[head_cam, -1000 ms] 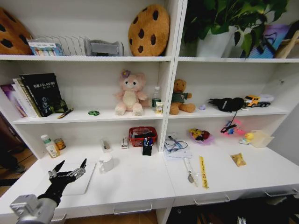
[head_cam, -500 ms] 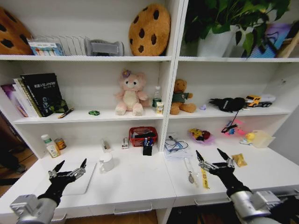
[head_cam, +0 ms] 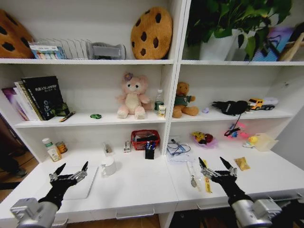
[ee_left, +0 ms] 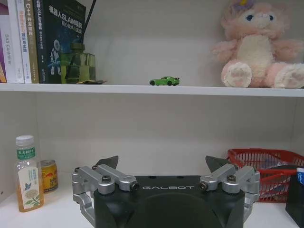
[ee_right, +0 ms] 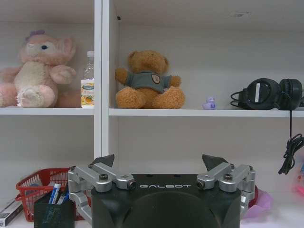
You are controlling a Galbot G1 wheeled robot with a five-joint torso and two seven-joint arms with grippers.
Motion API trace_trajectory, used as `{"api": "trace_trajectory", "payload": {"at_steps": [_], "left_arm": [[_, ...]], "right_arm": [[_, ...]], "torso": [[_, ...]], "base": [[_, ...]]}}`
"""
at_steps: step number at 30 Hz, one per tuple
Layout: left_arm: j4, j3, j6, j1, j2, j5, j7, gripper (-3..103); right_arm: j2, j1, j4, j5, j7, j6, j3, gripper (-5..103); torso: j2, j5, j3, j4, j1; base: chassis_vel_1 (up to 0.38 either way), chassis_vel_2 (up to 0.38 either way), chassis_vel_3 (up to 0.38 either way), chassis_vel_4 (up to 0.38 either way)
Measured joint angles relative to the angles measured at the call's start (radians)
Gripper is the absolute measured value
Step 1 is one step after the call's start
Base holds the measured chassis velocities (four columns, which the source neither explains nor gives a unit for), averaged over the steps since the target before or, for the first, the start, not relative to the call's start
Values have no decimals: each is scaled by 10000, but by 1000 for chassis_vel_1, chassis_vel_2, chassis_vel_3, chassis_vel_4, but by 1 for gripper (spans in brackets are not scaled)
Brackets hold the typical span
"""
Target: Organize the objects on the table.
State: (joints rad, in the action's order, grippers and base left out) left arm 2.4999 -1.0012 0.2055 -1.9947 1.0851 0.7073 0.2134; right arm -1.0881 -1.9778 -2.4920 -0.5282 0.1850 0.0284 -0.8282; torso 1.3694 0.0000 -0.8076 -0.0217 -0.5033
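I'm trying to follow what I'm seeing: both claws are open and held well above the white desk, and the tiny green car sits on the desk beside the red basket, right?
Not quite. The green toy car sits on the shelf board between the books and the pink plush bear, as the left wrist view shows. The left gripper and right gripper are indeed open, well above the desk.

toy car [ee_left: 164, 81] on shelf left of plush bear [ee_left: 256, 45]; basket [head_cam: 145, 138] on table [head_cam: 137, 183] below

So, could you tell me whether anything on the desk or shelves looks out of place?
The tiny green toy car sits alone on the middle shelf, between the books and the pink plush bear. Loose items also lie scattered on the desk right of the red mesh basket.
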Motion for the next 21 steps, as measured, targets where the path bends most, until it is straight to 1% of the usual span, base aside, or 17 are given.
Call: {"api": "trace_trajectory", "payload": {"at_steps": [1,3,4,6,7,9,10,13,14,15,16,18,21], "left_arm": [[0,0,0,0,0,0,0,100],[0,0,0,0,0,0,0,100],[0,0,0,0,0,0,0,100],[0,0,0,0,0,0,0,100],[0,0,0,0,0,0,0,100],[1,0,0,0,0,0,0,100],[1,0,0,0,0,0,0,100],[0,0,0,0,0,0,0,100],[0,0,0,0,0,0,0,100],[1,0,0,1,0,0,0,100],[1,0,0,1,0,0,0,100],[0,0,0,0,0,0,0,100],[0,0,0,0,0,1,0,100]], "right_arm": [[0,0,0,0,0,0,0,100],[-12,-45,99,136,-147,-158,93,100],[-12,-45,99,136,-147,-158,93,100],[-124,-152,350,394,-419,-486,228,100],[-124,-152,350,394,-419,-486,228,100],[-367,-290,869,751,-760,-1012,426,100],[-367,-290,869,751,-760,-1012,426,100],[-551,-404,1386,1111,-1093,-1569,495,100],[-551,-404,1386,1111,-1093,-1569,495,100],[-601,-433,1564,1222,-1150,-1714,514,100],[-601,-433,1564,1222,-1150,-1714,514,100],[-674,-468,1712,1433,-1278,-1899,498,100],[-713,-510,1731,1631,-1334,-2105,486,100]], "torso": [[0,0,0,0,0],[184,0,-98,1,-86],[184,0,-98,1,-86],[356,0,-192,-1,-167],[356,0,-192,-1,-167],[575,0,-310,-2,-266],[575,0,-310,-2,-266],[805,0,-434,-2,-371],[805,0,-434,-2,-371],[910,1,-491,-3,-421],[910,1,-491,-3,-421],[1059,1,-571,-1,-490],[1100,0,-594,-1,-508]], "base": [[0,0,0,0],[0,0,0,0],[0,0,0,0],[0,0,0,0],[0,0,0,0],[0,0,0,0],[0,0,0,0],[0,0,0,0],[0,0,0,0],[0,0,0,0],[0,0,0,0],[0,0,0,0],[0,0,0,0]]}}
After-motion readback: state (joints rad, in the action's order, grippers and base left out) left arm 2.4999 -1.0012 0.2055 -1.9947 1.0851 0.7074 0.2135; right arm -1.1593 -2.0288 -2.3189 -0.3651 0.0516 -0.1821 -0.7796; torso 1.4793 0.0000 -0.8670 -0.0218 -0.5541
